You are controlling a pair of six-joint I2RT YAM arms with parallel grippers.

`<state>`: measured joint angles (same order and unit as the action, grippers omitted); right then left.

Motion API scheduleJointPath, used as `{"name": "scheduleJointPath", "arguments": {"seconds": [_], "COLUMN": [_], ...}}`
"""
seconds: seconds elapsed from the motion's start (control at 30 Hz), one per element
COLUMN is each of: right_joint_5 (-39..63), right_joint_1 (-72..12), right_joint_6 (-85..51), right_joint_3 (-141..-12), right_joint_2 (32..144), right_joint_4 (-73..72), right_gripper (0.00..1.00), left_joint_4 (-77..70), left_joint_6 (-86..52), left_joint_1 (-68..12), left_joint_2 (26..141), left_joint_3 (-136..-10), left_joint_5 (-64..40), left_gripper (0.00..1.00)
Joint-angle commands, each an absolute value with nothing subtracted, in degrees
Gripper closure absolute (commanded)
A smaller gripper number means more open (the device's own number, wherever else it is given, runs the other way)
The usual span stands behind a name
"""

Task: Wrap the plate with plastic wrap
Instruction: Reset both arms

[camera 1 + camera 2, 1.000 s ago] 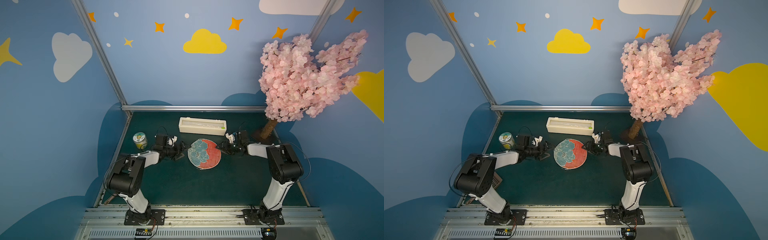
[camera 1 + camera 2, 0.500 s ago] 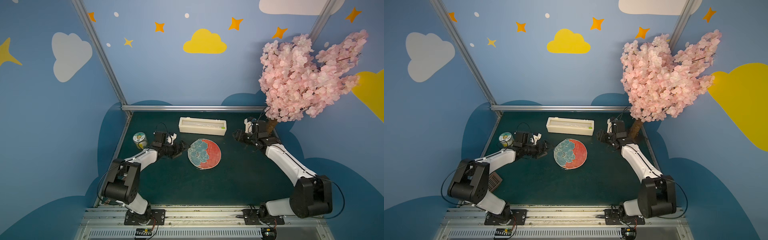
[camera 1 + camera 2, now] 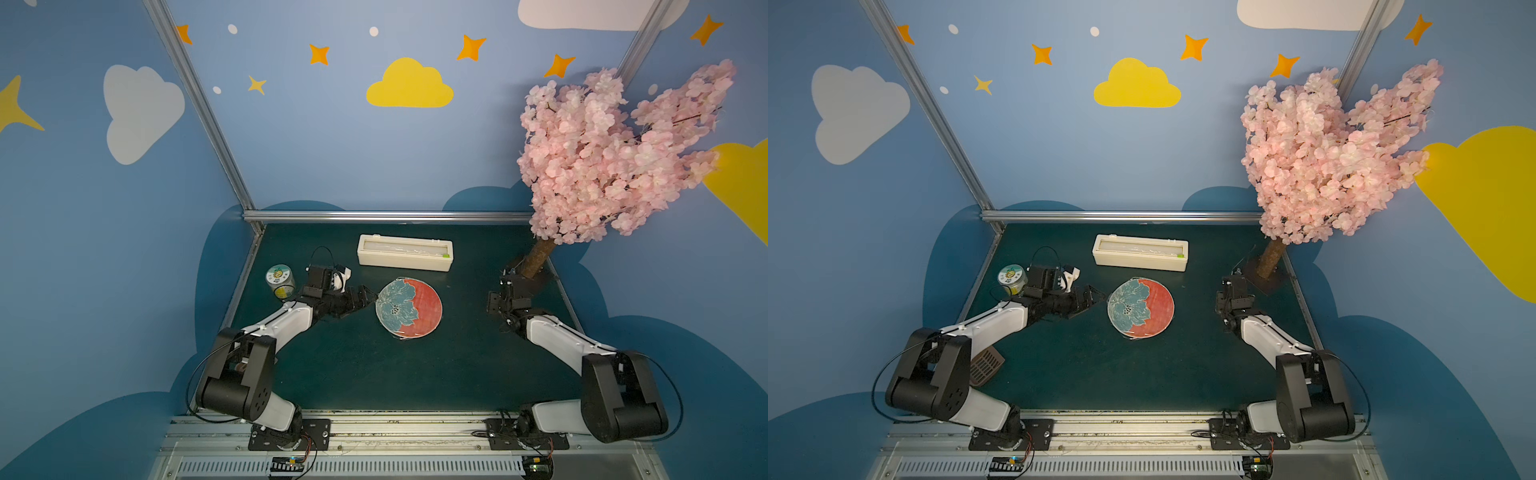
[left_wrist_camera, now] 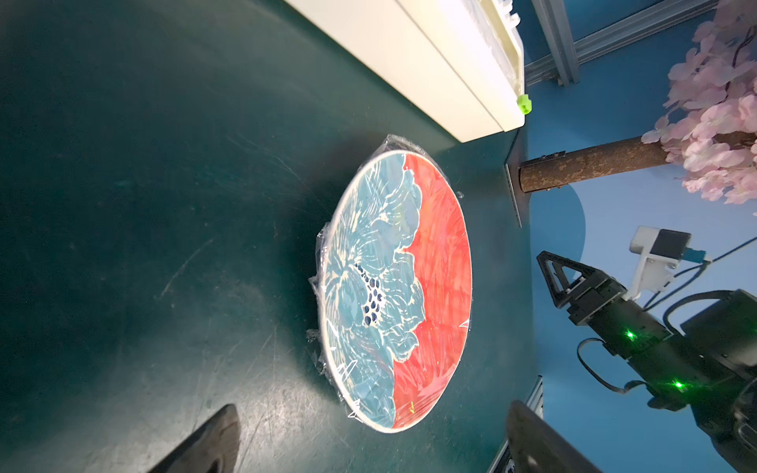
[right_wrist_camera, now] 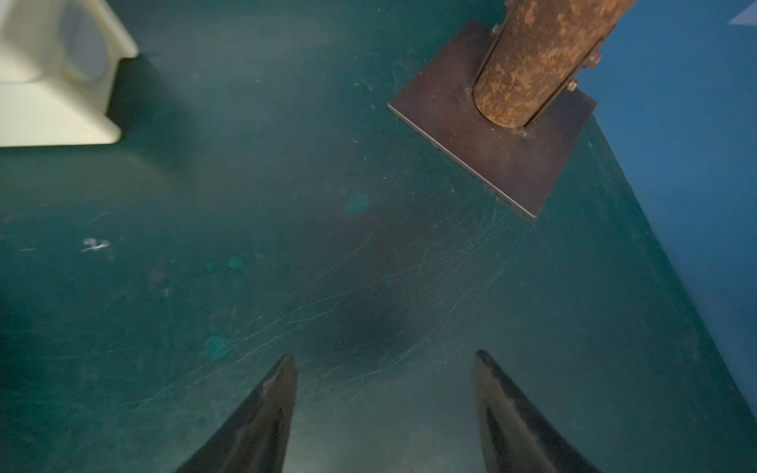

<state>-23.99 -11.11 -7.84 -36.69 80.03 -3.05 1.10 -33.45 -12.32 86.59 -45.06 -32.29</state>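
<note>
Overhead and wrist views of the bimanual workspace, with clock directions read in the top views and 12 o'clock at the back wall. The plate point(image 3: 408, 308) lies flat near the middle of the dark green table point(image 3: 374, 374), its teal flower half toward 9 o'clock and its coral-red half toward 3 o'clock. The plastic wrap point(image 4: 317, 286) is stretched over the plate's face, with crinkled film gathered along the rim; this shows most clearly in the left wrist view. The cream-white dispenser box point(image 3: 405, 252) lies at 12 o'clock of the plate, near but apart from it, with its green slider point(image 3: 445, 255) at the 3 o'clock end. The left gripper point(image 3: 365, 297) sits at 9 o'clock of the plate, just beside the rim, its fingers spread wide with nothing between them; they are not touching the rim. The right gripper point(image 5: 385, 356) is at 3 o'clock, well apart from the plate, its fingers likewise spread over bare table and holding nothing. The yellow-labelled jar point(image 3: 280, 281) stands at 9 o'clock beyond the left gripper. The trunk point(image 5: 528, 61) of the pink blossom tree point(image 3: 615, 153) rises from a square base plate point(image 5: 499, 164) at 2 o'clock. A brown slotted scoop point(image 3: 984, 365) lies at 7 o'clock, partly under the left arm.
</note>
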Motion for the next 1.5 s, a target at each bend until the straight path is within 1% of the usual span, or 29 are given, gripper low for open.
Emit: {"name": "scheduleJointPath", "arguments": {"seconds": [0.0, 0.1, 0.17, 0.27, 0.3, 0.37, 0.5, 0.6, 0.67, 0.73, 0.87, 1.0, 1.07, 1.13, 1.23, 1.33, 1.37, 1.47], "right_joint_5": [-27.97, -22.29, -15.6, -11.88, -12.14, -11.21, -11.08, -9.53, -9.99, -10.31, -10.12, -10.02, -9.94, -9.89, -9.87, -9.71, -9.74, -9.78], "right_joint_1": [-10.09, -8.72, -6.02, -3.64, -3.57, -3.52, -3.48, -3.74, -3.84, -3.87, -3.88, -3.87, -3.83, -3.81, -3.78, -3.76, -3.77, -3.76], "right_joint_6": [-1.8, -0.09, -1.34, -2.46, -4.36, -3.54, -3.96, -0.89, -1.09, -0.96, -0.69, -0.68, -0.7, -0.7, -0.7, -0.68, -0.68, -0.7], "right_joint_3": [-34.43, -31.54, -28.29, -23.58, -22.81, -22.16, -23.36, -26.4, -25.39, -25.84, -26.26, -26.28, -26.26, -26.27, -26.28, -26.27, -26.24, -26.28], "right_joint_2": [81.72, 80.59, 80.3, 84.15, 85.18, 86.51, 85.63, 83.67, 84.37, 84.25, 83.97, 83.95, 83.94, 83.94, 83.99, 83.97, 83.97, 83.96], "right_joint_4": [-14.66, -23.18, -28.98, -41.27, -44.2, -47.28, -43.85, -33.88, -37.28, -36.04, -34.74, -34.89, -34.87, -34.84, -34.78, -34.77, -34.88, -34.87], "right_gripper": [0.07, 0.07, 0.06, 0.06, 0.06, 0.06, 0.05, 0.05, 0.05, 0.05, 0.05, 0.05, 0.05, 0.05, 0.05, 0.05, 0.05, 0.05], "left_joint_4": [-0.68, -0.31, 0.0, 0.26, 0.35, 0.6, 3.15, 8.11, 10.36, 10.2, 4.36, -7.35, -16.91, -31.29, -56.08, -74.31, -78.99, -80.14], "left_joint_6": [-33.92, -33.77, -33.58, -33.6, -33.69, -33.78, -33.77, -33.35, -32.11, -30.07, -21.42, -9.34, -1.24, 1.53, 5.48, 7.02, 7.17, 8.34], "left_joint_1": [-12.72, -12.91, -13.09, -13.14, -13.24, -13.36, -13.35, -13.36, -13.32, -13.23, -12.77, -12.74, -12.74, -12.74, -12.57, -12.04, -12.03, -12.11], "left_joint_2": [86.06, 85.69, 85.62, 85.69, 85.67, 85.78, 86.6, 88.05, 88.08, 86.64, 82.2, 77.1, 74.94, 74.26, 77.31, 84.29, 86.96, 89.35], "left_joint_3": [-43.99, -43.78, -43.77, -43.94, -43.98, -44.28, -46.51, -50.61, -53.01, -53.87, -51.84, -44.71, -38.15, -29.74, -18.72, -13.3, -12.71, -13.26], "left_joint_5": [-32.78, -32.31, -31.92, -31.42, -31.3, -30.78, -29.11, -24.79, -21.74, -17.63, -9.34, 0.18, 3.51, 8.02, 8.84, 7.78, 8.49, 7.7], "left_gripper": [0.0, 0.0, 0.0, 0.0, 0.0, 0.0, 0.0, 0.0, 0.0, 0.0, 0.0, 0.0, 0.0, 0.0, 0.0, 0.0, 0.0, 0.0]}}
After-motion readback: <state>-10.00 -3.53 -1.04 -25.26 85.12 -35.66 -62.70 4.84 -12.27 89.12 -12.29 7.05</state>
